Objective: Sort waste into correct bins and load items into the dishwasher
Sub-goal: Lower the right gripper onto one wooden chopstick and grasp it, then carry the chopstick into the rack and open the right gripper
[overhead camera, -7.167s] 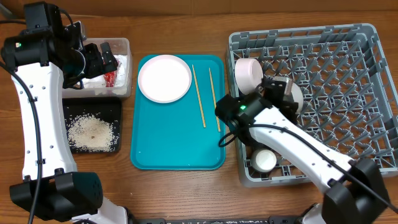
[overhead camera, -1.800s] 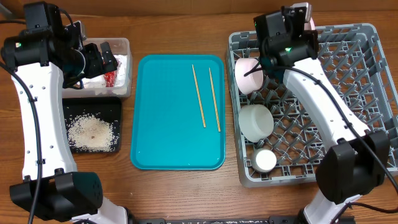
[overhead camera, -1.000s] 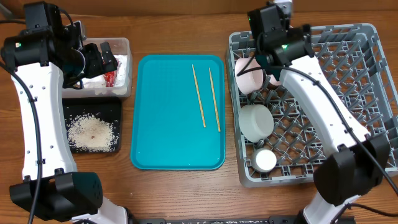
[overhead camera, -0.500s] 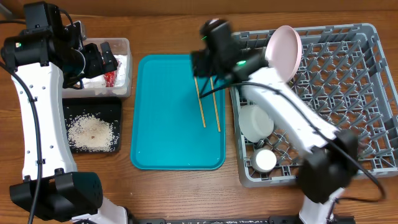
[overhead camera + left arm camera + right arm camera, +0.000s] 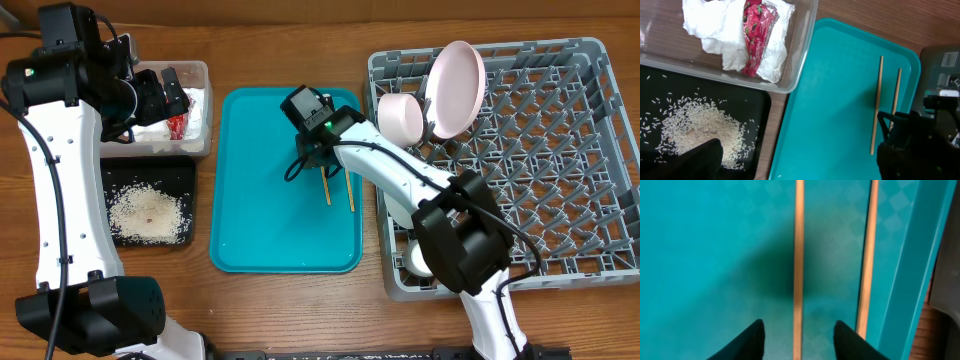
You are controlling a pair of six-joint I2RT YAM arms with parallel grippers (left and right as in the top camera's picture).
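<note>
Two thin wooden chopsticks lie side by side on the teal tray [image 5: 260, 200]. My right gripper [image 5: 322, 165] hovers low over them, open and empty. In the right wrist view the gripper [image 5: 799, 347] straddles the left chopstick [image 5: 799, 270], with the other chopstick [image 5: 867, 255] to its right. The whitish-pink plate [image 5: 455, 75] stands on edge in the grey rack [image 5: 540, 150], beside a pale bowl [image 5: 400, 115]. A small white cup [image 5: 420, 260] sits at the rack's front left. My left gripper [image 5: 175, 95] is open and empty over the clear tub [image 5: 195, 75].
The clear tub [image 5: 805, 45] holds the white napkin [image 5: 715, 25] and the red-and-white scrap [image 5: 757, 37]. The black tray [image 5: 670, 82] in front of it holds rice grains [image 5: 695, 130]. My right arm lies across the rack's left side.
The plate has gone from the teal tray to standing in the rack. My right arm has swung from the rack to the chopsticks on the tray. The left arm has not moved.
</note>
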